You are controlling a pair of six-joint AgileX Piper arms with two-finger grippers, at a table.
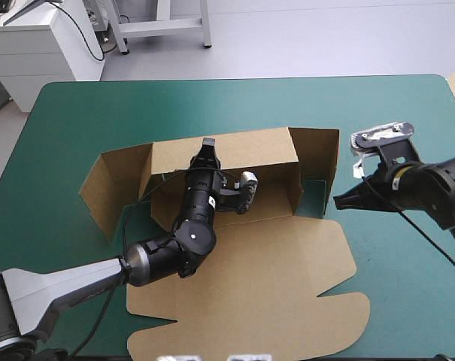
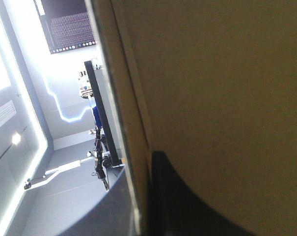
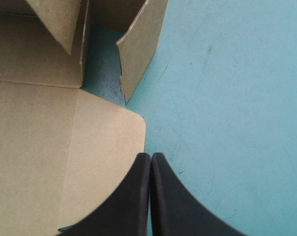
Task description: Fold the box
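**Box half raised, jaws at its back wall and right side**

High view: the brown box [image 1: 287, 278] lies mid-way across the teal-green tabletop [image 1: 69, 120]. Its back wall [image 1: 250, 147] and side flaps stand up, and its lid lies flat toward the near edge. The left jaws sit at the top edge of the back wall. The right jaws hang just beside the right flap [image 1: 321, 162].

Left wrist view: brown board fills most of the picture, and the left jaws are clamped on its edge, all but closed.

Right wrist view: the right jaws are closed to a point and hold nothing, at the lid's rounded corner [image 3: 133, 123].
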